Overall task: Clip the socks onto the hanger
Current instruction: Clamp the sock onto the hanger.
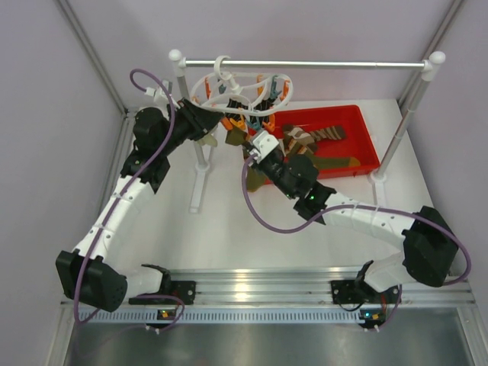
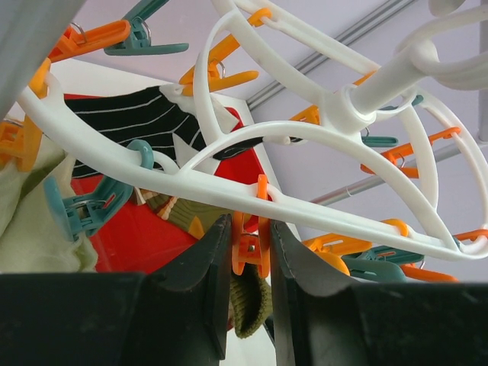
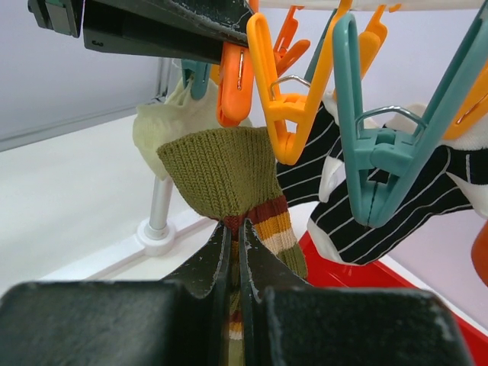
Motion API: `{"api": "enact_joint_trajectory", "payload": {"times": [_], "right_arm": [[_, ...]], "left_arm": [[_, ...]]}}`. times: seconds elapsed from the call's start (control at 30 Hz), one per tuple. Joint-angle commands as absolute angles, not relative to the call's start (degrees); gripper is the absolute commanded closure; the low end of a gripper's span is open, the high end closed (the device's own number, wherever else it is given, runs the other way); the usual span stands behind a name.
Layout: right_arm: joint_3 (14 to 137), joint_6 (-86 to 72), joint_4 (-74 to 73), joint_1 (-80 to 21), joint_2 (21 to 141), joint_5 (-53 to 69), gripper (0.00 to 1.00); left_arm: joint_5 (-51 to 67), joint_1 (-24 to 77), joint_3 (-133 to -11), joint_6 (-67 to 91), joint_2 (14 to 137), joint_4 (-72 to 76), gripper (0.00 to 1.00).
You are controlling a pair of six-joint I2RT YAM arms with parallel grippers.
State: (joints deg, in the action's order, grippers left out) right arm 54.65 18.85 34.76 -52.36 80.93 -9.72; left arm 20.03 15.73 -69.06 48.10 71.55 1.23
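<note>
Insertion is seemingly being readied: an olive knitted sock point(image 3: 217, 168) is being clenched by the right gripper point(image 3: 235, 229) just beneath an orange plastic clip point(image 2: 245, 255) being squeezed by the left gripper point(image 2: 248, 225).

The hanger point(image 1: 229, 80) hangs from the rail point(image 1: 343, 64), left of the tray point(image 1: 347, 120) holding socks point(image 1: 316, 139).

Above my right gripper point(image 3: 235, 229) I see an olive sock point(image 3: 217, 171) with brown, orange, cream stripes (the clip point(image 3: 232, 84) over it is orange).
</note>
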Motion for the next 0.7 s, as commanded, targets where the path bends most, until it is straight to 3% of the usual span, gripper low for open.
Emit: {"api": "enact_joint_trajectory", "payload": {"times": [0.0, 0.67], "right_arm": [[58.1, 18.2, 38.2, -52.0, 81.4, -9.3, 1.00], [62.8, 17.1, 38.3, -51.9, 84.7, -9.0, 1.00]], "left_arm": [[21.1, 15.4, -67.9, 48.3, 70.3, 1.3, 1.00], [21.5, 15.4, -67.1, 48.6, 70.3, 1.4, 1.00]]}}
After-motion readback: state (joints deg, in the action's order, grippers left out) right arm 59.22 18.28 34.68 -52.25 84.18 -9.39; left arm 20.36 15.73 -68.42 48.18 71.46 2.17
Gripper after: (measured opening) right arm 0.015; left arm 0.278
